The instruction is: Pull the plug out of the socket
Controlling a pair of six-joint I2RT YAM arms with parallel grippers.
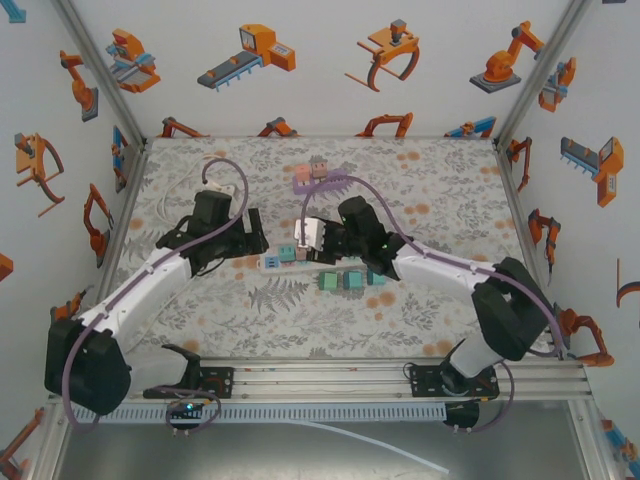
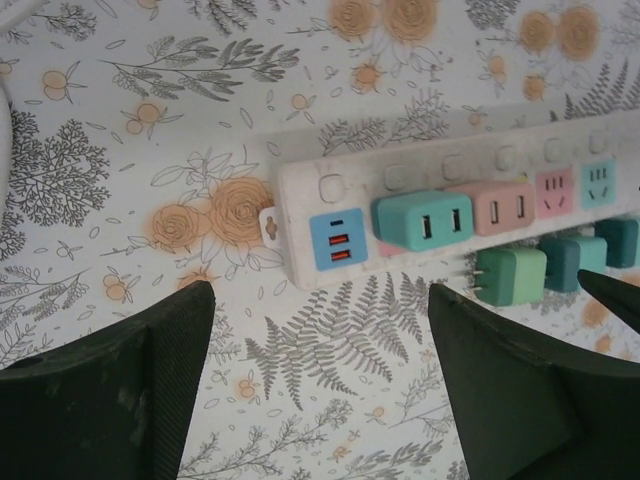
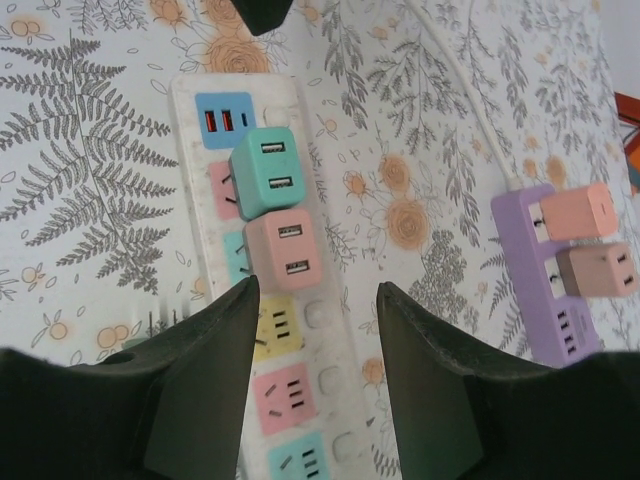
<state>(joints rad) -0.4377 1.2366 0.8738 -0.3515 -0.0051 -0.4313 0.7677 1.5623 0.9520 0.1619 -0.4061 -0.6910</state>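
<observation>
Left gripper (image 2: 320, 300) released and empty near the strip's (image 2: 420, 165) USB end; right gripper (image 3: 317, 290) parted, empty, straddling the strip just behind the seated pink plug (image 3: 285, 250).

a floral-patterned table (image 1: 430, 190) carries a white power strip (image 2: 300, 200), a purple strip (image 3: 525, 260) and loose teal plugs (image 2: 510, 277).

No legible text, brand or number found. White power strip (image 2: 300, 190), teal charger (image 2: 422, 220), pink charger (image 2: 505, 207): no print resolved. Purple power strip (image 3: 520, 260): same. Wall stickers (image 1: 262, 50) carried robot-arm drawings, no lettering readable.
</observation>
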